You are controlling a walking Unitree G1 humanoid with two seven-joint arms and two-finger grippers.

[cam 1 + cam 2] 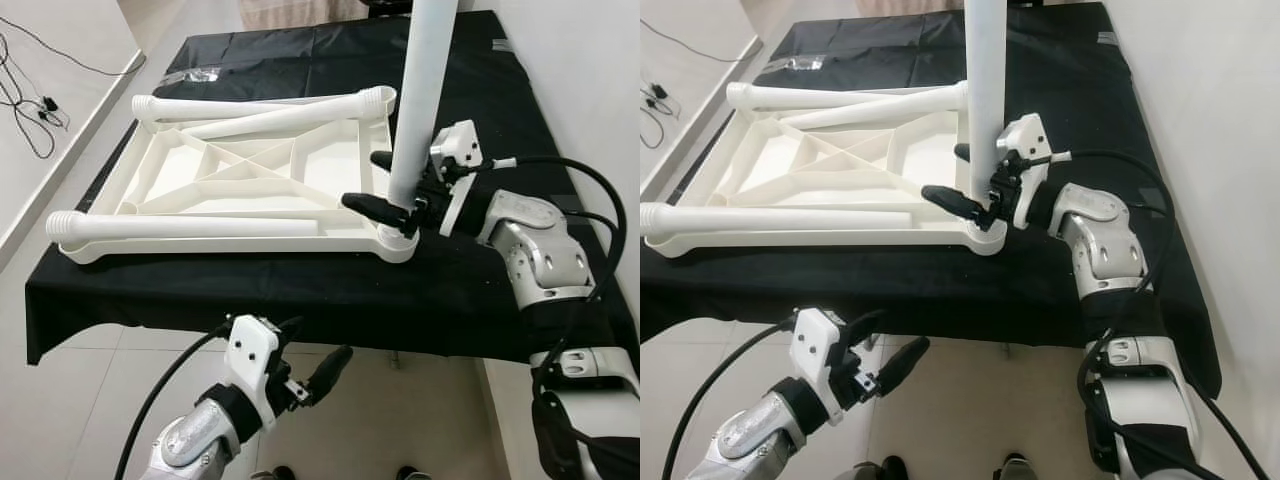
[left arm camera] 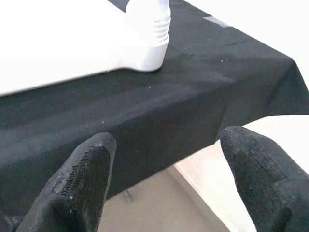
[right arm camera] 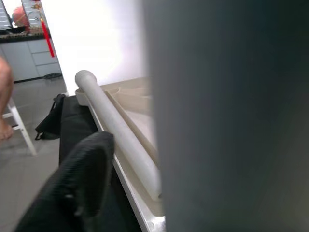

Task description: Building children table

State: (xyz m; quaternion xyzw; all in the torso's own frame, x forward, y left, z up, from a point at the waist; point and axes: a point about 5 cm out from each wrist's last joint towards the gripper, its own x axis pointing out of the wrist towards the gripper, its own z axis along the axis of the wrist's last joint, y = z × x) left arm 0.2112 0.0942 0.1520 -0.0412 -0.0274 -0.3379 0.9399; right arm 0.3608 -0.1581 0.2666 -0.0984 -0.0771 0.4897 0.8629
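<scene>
My right hand point(image 1: 392, 205) is open around the upright white plastic leg tube point(image 1: 420, 110), which stands in the white tabletop's corner socket point(image 1: 398, 243). My left hand point(image 1: 310, 375) hangs open, empty. Next: press the leg straight down.

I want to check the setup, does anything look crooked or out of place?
Three legs lie loose on the upturned tabletop. The upright leg within the open right gripper leans slightly.

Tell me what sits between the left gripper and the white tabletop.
Just black cloth draping the edge, between the left gripper and the tabletop, in the left wrist view.
</scene>
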